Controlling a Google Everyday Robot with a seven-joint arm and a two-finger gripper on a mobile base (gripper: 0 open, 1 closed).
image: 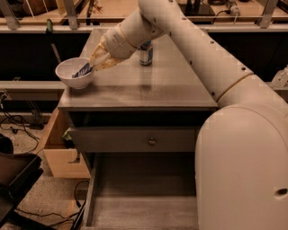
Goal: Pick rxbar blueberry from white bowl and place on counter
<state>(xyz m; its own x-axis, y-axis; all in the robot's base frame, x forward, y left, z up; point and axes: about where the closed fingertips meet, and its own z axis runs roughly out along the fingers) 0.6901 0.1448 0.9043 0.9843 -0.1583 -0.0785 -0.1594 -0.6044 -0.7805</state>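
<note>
In the camera view, the gripper [93,66] is reaching into the white bowl [66,79] on the worktop [153,87], where the rxbar blueberry [82,71] is leaning. Whether it is gripping cannot be told. The bar is probably light with a slick wrapper, so it is best pinched across its flat faces.

I take this for a robotics lab or workshop: loose cables [18,122] trail over a speckled floor [42,197], cluttered wooden bench tops [135,9] stand behind the grey counter [171,85], and my gripper [95,65] hangs at the white bowl [65,68] on its corner.
</note>
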